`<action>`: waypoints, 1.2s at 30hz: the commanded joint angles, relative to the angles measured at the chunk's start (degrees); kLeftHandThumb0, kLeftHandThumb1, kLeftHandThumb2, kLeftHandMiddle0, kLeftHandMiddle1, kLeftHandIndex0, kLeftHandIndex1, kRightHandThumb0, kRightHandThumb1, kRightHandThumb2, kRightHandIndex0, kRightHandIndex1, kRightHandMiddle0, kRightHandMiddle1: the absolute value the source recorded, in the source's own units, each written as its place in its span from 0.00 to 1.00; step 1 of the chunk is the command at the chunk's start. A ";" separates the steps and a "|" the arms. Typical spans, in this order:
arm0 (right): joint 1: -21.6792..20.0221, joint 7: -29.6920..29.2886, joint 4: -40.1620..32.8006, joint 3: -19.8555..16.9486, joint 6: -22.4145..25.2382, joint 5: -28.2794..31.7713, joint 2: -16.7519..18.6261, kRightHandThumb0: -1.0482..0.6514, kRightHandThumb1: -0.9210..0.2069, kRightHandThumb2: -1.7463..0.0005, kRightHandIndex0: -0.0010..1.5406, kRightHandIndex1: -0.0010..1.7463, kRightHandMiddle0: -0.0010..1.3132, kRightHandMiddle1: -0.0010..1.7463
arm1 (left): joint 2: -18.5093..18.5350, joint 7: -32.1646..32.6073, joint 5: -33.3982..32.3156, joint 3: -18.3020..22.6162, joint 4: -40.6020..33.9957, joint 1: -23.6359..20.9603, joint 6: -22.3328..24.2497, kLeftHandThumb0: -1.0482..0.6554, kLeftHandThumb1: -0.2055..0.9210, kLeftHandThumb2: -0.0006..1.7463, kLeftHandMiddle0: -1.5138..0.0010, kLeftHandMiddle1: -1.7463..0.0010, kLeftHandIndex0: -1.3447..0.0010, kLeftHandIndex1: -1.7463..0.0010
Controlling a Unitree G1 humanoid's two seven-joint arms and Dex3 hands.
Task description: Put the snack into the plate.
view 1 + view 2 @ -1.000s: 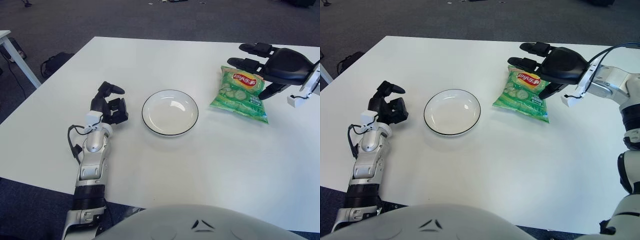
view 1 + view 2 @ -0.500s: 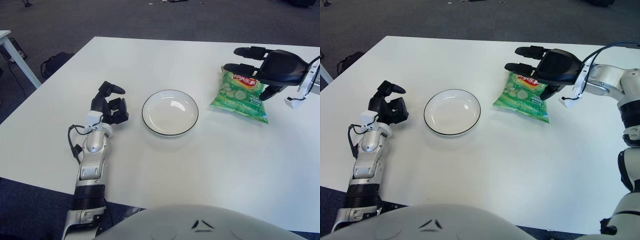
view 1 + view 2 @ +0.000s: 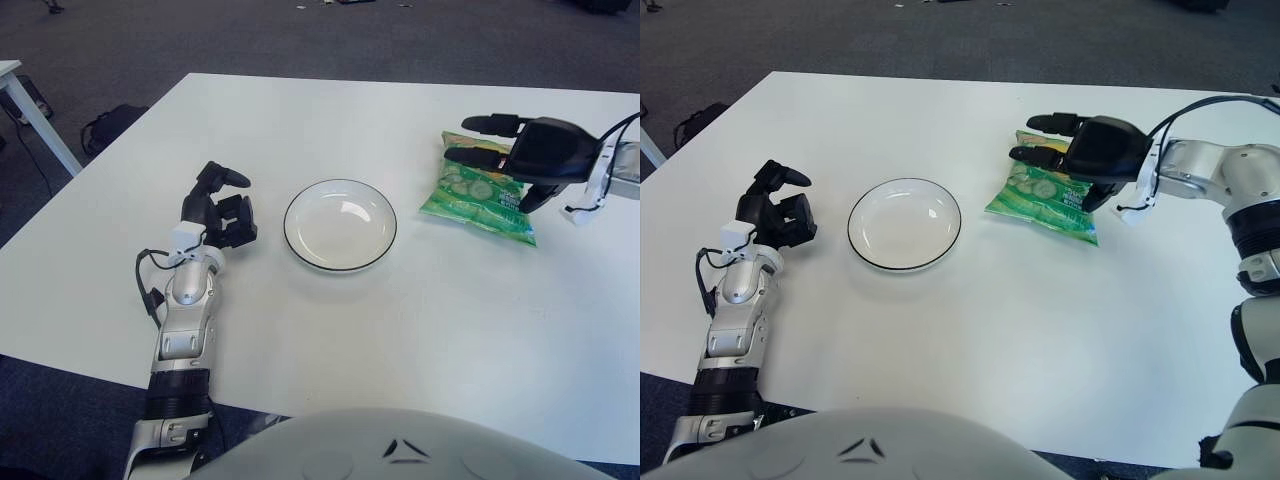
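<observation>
Now the right robot hand [image 3: 1065, 152] has lowered toward the snack [image 3: 1045, 196].

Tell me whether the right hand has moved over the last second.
Yes. The right hand has come down toward the table and now sits low over the far end of the snack bag, fingers spread, not yet gripping.

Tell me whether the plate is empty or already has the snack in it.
Empty. The plate shows only its bare white bowl; the green snack bag lies on the table to its right, under the right hand.
</observation>
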 commanded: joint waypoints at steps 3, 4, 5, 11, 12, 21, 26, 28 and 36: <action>-2.70 -2.13 3.45 5.02 1.35 -4.17 3.03 0.07 0.13 0.85 0.00 0.00 0.00 0.05 | -1.86 0.65 0.49 -0.39 2.62 4.85 0.02 0.36 0.58 0.66 0.18 0.00 0.62 0.00; -2.98 -2.07 4.46 5.63 1.09 -4.05 3.57 0.07 0.13 0.85 0.00 0.00 0.00 0.05 | -1.97 0.72 0.35 -0.29 2.49 4.92 0.07 0.36 0.58 0.66 0.18 0.00 0.62 0.00; -3.24 -2.08 5.16 6.11 0.87 -3.89 3.88 0.06 0.13 0.84 0.00 0.00 0.00 0.05 | -2.05 0.76 0.24 -0.23 2.29 5.00 0.15 0.36 0.58 0.66 0.18 0.00 0.62 0.00; -3.78 -0.95 8.33 7.25 -0.36 -0.93 5.11 0.05 0.13 0.84 0.00 0.00 0.00 0.03 | -2.83 1.27 -0.69 0.40 1.71 5.15 0.35 0.36 0.57 0.66 0.19 0.00 0.62 0.00; -3.79 -0.63 8.80 7.42 -0.62 -0.42 5.33 0.05 0.14 0.84 0.00 0.00 0.00 0.03 | -3.01 1.35 -0.92 0.55 1.64 5.15 0.33 0.36 0.57 0.66 0.20 0.00 0.62 0.00; -3.65 2.01 12.28 8.72 -1.50 2.64 7.43 0.07 0.16 0.83 0.00 0.00 0.00 0.06 | -3.68 1.43 -2.38 1.17 1.68 5.05 -0.52 0.35 0.53 0.70 0.20 0.00 0.59 0.00; -2.99 2.05 13.64 8.69 -1.06 4.70 8.37 0.12 0.26 0.73 0.02 0.01 0.00 0.12 | -3.75 1.91 -2.50 1.52 1.92 4.99 -0.80 0.35 0.52 0.71 0.20 0.00 0.58 0.00; -2.78 2.47 14.37 8.36 -1.09 6.07 8.79 0.15 0.32 0.68 0.07 0.02 0.00 0.21 | -3.81 2.23 -2.43 1.69 2.00 4.92 -0.89 0.35 0.52 0.71 0.20 0.00 0.58 0.00; -3.84 12.00 16.10 3.67 -2.55 19.32 10.73 0.41 0.56 0.39 0.09 0.69 0.07 0.89 | -4.08 3.85 -1.83 2.20 2.09 4.42 -0.70 0.35 0.53 0.70 0.20 0.00 0.59 0.00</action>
